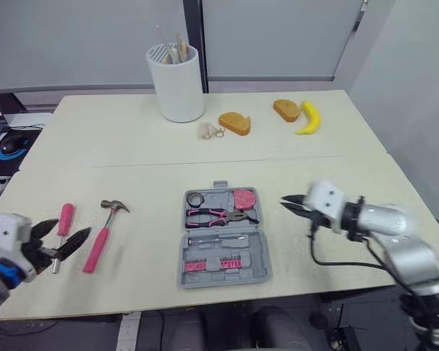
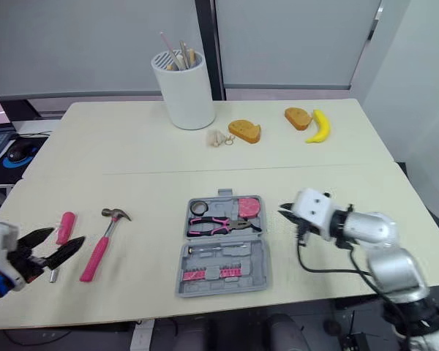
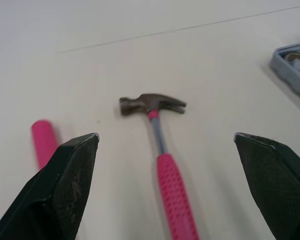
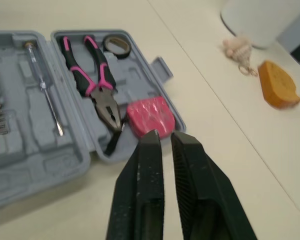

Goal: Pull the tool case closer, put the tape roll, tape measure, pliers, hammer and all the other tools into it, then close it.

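Open grey plastic tool case, near the beige table's front edge, holds black tape roll, pink tape measure and pink-handled pliers. Left gripper is spread wide by the pink-handled hammer. Right gripper has its fingers together, right of the case.

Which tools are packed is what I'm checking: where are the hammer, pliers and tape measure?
hammer [image 1: 97, 248], left eye view, on its pink handle.
pliers [image 1: 230, 216], left eye view, near the pivot.
tape measure [image 1: 244, 197], left eye view, on its pink body.

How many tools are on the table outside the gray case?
2. A pink-handled claw hammer lies left of the open gray plastic case; a pink-handled screwdriver lies farther left. None seem hidden.
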Robot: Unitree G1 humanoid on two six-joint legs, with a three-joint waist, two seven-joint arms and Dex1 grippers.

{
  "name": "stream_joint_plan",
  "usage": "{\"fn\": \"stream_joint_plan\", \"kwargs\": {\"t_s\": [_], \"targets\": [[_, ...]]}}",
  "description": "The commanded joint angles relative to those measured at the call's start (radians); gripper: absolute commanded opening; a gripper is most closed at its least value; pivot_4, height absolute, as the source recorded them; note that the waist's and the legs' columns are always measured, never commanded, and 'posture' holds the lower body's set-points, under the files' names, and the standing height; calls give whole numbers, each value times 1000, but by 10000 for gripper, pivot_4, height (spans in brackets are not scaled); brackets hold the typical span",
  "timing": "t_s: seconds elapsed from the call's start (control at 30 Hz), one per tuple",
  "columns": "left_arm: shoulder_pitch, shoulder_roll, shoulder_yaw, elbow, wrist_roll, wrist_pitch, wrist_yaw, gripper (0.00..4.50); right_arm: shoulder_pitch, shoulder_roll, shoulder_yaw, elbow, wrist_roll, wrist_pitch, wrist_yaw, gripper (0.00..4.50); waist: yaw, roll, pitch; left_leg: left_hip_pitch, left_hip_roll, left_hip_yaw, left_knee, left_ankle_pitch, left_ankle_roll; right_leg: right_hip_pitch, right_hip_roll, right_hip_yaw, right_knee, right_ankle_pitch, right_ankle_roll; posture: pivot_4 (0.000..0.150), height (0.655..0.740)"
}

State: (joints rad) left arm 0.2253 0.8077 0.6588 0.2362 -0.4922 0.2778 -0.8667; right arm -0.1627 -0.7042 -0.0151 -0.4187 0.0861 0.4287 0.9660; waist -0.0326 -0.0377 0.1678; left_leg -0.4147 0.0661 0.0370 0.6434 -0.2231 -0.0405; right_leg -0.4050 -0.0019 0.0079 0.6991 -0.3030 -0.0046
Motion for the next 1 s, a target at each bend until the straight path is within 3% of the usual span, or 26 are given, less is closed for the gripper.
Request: {"fn": "stream_joint_plan", "kwargs": {"t_s": [0.03, 0.27, 0.37, 1.0], "targets": [[42, 62, 101, 146, -14, 22, -37, 45000, 87, -102, -143, -83, 111, 72, 79, 15094, 1, 0, 0, 0, 0, 0, 0, 0, 0, 0, 0, 0, 0, 0, 0, 1500, 7337], [101, 107, 124, 285, 13, -25, -109, 45000, 233, -228, -243, -107, 174, 55, 142, 32988, 5, -2, -2, 0, 5, 0, 0, 0, 0, 1, -1, 0, -1, -1, 1, 1500, 7337], [103, 111, 115, 274, 7, -32, -139, 45000, 258, -257, -260, -89, 184, 36, 156, 43648, 8, -3, -2, 0, 4, 1, 0, 0, 0, 1, -2, 0, -1, -1, 1, 1500, 7337], [93, 126, 94, 89, 4, 73, -196, 45000, 193, -327, -274, 58, 230, -44, 213, 44419, 4, -4, -3, 0, 4, 2, 0, 0, 0, 0, -2, 1, -1, 0, 0, 1500, 7337]]}}
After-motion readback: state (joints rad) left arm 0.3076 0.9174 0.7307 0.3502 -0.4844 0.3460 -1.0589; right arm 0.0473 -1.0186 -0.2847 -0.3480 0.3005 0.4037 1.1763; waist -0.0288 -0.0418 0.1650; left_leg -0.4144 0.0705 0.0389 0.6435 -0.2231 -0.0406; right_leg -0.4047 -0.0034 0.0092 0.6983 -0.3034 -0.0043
